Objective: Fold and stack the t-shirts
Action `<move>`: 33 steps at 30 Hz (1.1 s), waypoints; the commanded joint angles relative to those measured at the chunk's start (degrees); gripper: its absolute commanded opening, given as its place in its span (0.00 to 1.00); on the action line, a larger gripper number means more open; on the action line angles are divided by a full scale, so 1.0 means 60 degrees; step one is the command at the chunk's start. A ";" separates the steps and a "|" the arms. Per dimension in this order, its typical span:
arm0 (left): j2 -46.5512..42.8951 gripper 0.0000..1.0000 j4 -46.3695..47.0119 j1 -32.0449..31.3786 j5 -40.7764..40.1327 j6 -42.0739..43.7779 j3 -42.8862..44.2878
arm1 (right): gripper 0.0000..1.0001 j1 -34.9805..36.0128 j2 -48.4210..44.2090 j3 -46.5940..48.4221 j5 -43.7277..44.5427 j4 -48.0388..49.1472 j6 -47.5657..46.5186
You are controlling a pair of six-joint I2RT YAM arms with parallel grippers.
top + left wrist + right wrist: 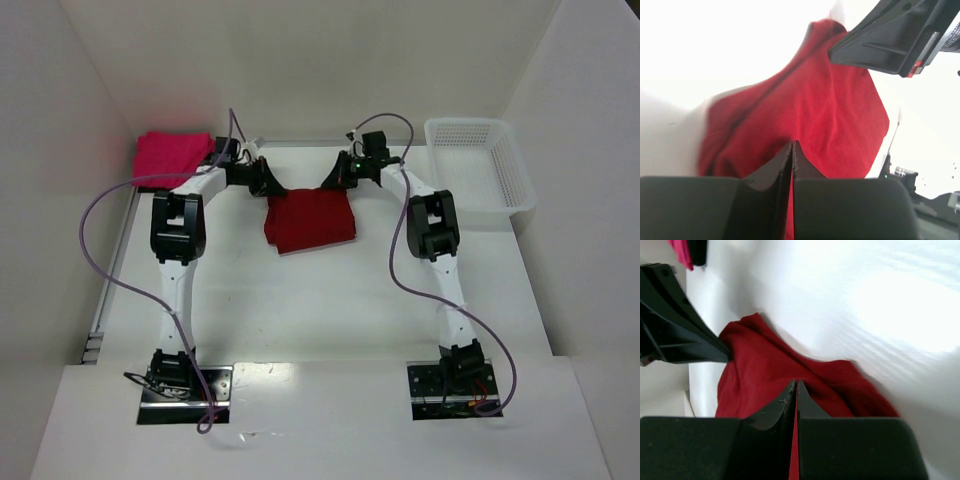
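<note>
The left gripper [271,187] and right gripper [329,184] each clamp tight on the far edge of the red shirt [311,223], seemingly mid-fold. Next, probably: carry that edge evenly toward the near hem.

The left pincer [792,150] was clamped on the crimson t-shirt [830,120], bunched on the white surface [715,45]; the right pincer [839,49] met its far edge.
</note>
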 commanded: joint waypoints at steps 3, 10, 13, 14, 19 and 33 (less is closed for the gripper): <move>-0.0052 0.08 -0.0713 0.0189 -0.0650 0.0720 0.0716 | 0.07 -0.0395 -0.0180 0.1128 0.0637 -0.0724 -0.0568; -0.1573 0.13 -0.1038 0.0277 -0.1706 0.1117 0.0103 | 0.07 -0.0395 -0.1864 0.0648 0.1107 -0.0828 -0.0849; -0.2363 0.13 -0.0834 0.0190 -0.1457 0.1117 -0.0966 | 0.07 -0.0395 -0.2609 -0.0257 0.0670 -0.0712 -0.0733; -0.2585 0.14 -0.0833 0.0189 -0.1312 0.1117 -0.1273 | 0.07 -0.0395 -0.2816 -0.0625 0.0465 -0.0450 -0.0732; -0.3393 0.18 -0.0306 -0.0381 -0.0755 0.1029 -0.2754 | 0.07 -0.0131 -0.3960 -0.3361 0.0433 0.0241 -0.0615; -0.2661 0.16 -0.0482 -0.1423 -0.0649 0.1468 -0.3897 | 0.00 0.0806 -0.4371 -0.5785 0.2671 -0.1310 -0.1347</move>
